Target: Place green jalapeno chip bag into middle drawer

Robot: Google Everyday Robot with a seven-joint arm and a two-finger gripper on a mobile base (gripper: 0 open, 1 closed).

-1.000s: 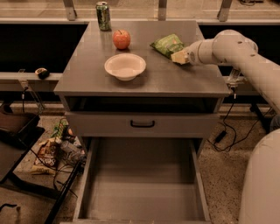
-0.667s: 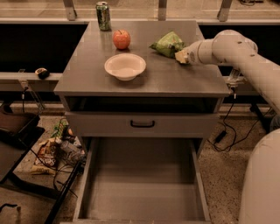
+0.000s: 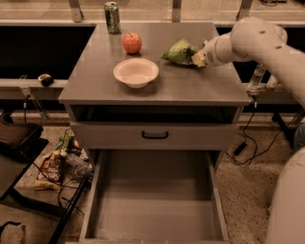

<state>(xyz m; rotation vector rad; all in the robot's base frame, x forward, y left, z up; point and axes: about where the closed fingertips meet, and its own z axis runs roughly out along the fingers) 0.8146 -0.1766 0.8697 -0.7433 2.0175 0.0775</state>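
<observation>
The grey table (image 3: 190,88) stands over the pulled-out middle drawer (image 3: 152,209). On top sit a white bowl (image 3: 136,72) and, back right, the green chip bag (image 3: 178,51). The pincer (image 3: 198,58) is at the bag's right end; I cannot tell whether it grips. Apple (image 3: 132,42) and can (image 3: 112,10) sit behind.

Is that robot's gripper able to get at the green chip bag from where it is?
Probably yes: the gripper is right beside the green chip bag on the cabinet top, with nothing between them.
</observation>
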